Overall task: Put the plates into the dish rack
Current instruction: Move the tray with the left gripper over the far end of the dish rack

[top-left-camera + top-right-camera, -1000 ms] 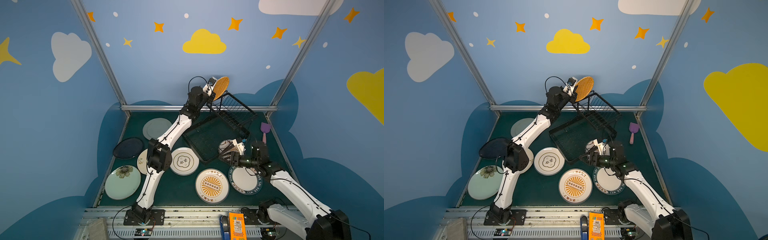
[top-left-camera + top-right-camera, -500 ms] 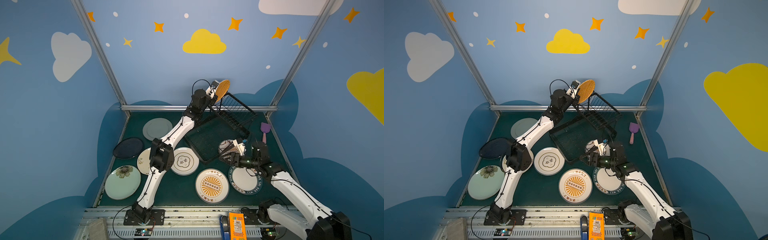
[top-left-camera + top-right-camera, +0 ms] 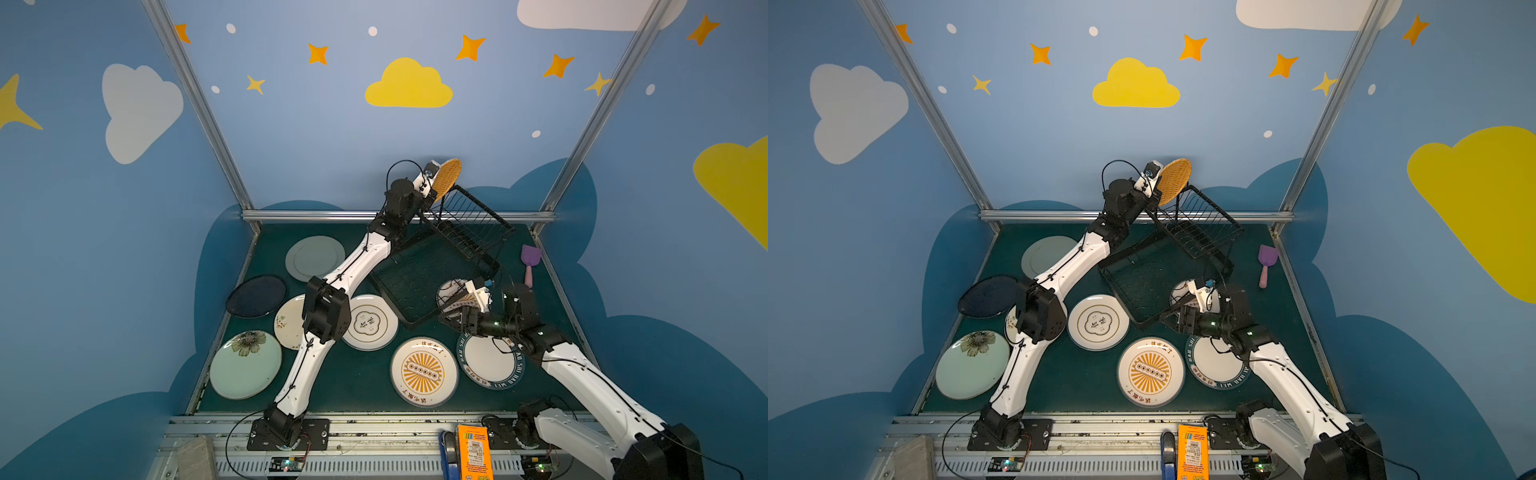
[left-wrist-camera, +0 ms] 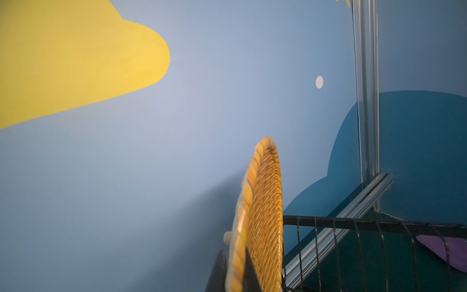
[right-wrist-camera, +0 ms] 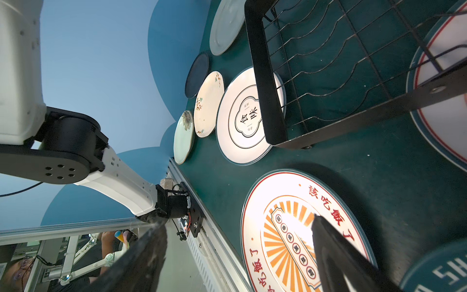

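The left fingers (image 4: 217, 278) are clamped on the rim of the orange plate (image 3: 448, 176), holding it on edge so it can drop into a slot of the dish rack (image 3: 467, 237) just below them. The right fingers (image 5: 333, 252) stand wide apart and empty. The sunburst plate (image 5: 290, 227) lies just below them, 1 of 8 on the bench (image 3: 357, 382).

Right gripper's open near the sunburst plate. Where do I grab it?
Pinch the sunburst plate at its rim, one finger under, one on top: it lies flat on the mat. Probably come at the edge facing bare mat, away from the teal lettered plate, which crowds the opposite side.
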Available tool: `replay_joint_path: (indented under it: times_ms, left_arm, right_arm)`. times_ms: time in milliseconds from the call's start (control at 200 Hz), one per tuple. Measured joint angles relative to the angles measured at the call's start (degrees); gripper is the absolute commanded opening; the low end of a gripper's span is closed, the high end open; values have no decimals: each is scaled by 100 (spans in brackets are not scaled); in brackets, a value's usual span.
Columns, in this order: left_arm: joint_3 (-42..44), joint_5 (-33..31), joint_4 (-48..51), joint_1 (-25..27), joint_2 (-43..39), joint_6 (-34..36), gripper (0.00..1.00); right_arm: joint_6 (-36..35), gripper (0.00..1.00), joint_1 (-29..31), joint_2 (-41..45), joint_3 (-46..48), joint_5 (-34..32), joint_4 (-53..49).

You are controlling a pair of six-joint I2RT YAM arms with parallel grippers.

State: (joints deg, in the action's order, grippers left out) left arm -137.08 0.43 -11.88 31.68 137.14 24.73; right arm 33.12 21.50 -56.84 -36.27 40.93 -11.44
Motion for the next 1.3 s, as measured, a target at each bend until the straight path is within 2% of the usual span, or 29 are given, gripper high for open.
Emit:
replay_joint_path:
  times_ms: [385,1041,1297]
  left_arm:
    - [0,92,72,83,48,483,4]
    - [-706,-448,533,323,505,946,4]
    - [-780,-498,577,365,540,1029,11]
  right_arm:
    - [-63,88,-15,0,0,2,-55]
    - [-214,88,-144,282,50,13,-273]
    - [-278,88,-192,420,162,9,-282]
